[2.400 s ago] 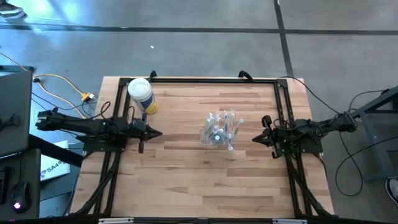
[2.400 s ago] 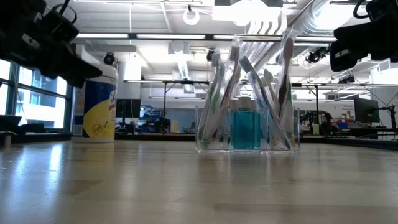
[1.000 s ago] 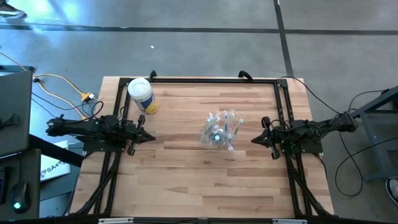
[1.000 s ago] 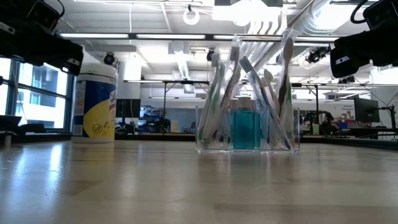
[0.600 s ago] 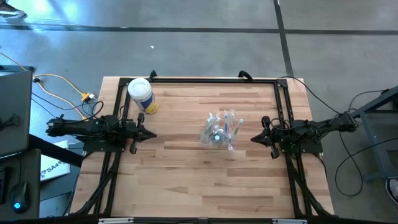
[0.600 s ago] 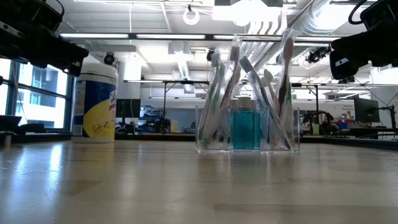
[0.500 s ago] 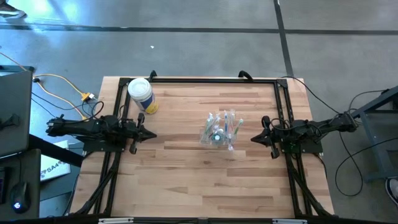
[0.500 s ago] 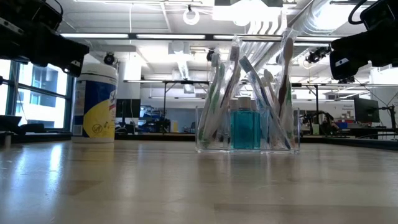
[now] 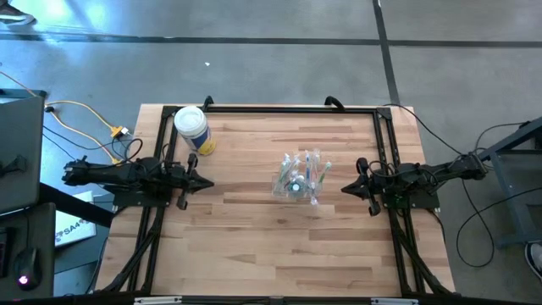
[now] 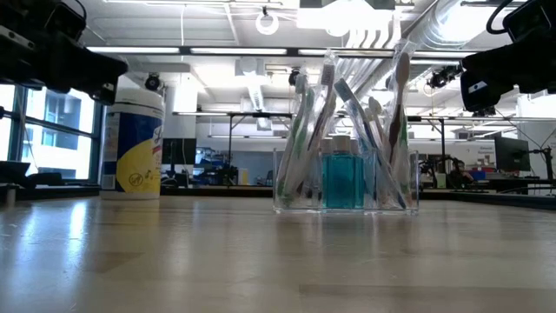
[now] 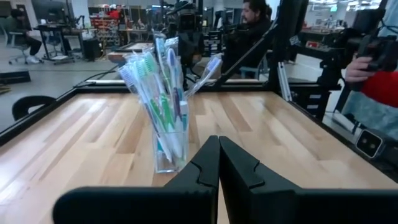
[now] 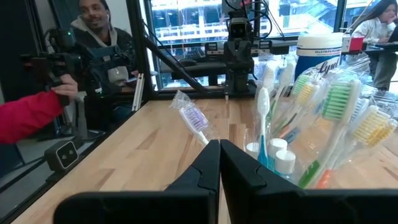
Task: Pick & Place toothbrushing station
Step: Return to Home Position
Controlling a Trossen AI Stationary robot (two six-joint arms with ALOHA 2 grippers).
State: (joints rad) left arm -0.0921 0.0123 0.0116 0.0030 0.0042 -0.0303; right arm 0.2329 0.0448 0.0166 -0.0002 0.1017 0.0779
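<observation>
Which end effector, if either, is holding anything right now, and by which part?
Nothing is held. The left end effector and right end effector are both shut and empty, apart from the clear plastic toothbrush holder standing mid-table.

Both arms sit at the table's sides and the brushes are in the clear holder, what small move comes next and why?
Probably park both arms where they are. The left gripper and right gripper are shut, empty, and apart from the clear holder, which stands upright, filled with toothbrushes.

A white tub [image 9: 190,129] with a yellow label stands upright near 1 corner of the wooden table [image 9: 254,246].
</observation>
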